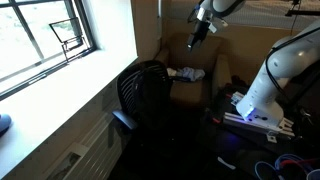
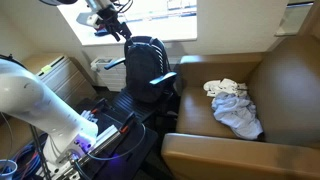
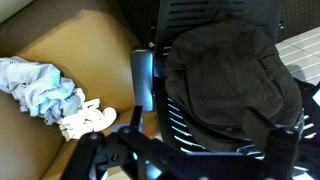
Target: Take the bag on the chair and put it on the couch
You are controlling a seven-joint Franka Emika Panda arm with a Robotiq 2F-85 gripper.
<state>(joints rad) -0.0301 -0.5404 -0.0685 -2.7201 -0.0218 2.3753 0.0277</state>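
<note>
The bag (image 3: 235, 80) is seen lying slumped on the chair (image 3: 143, 80), just left of the couch (image 3: 80, 40). The tool (image 3: 185, 152) is held above it, spread wide and empty. The bag is judged soft, floppy and fairly light. A gathered fold near its upper edge should be pinched, since no handle can be made out.
</note>
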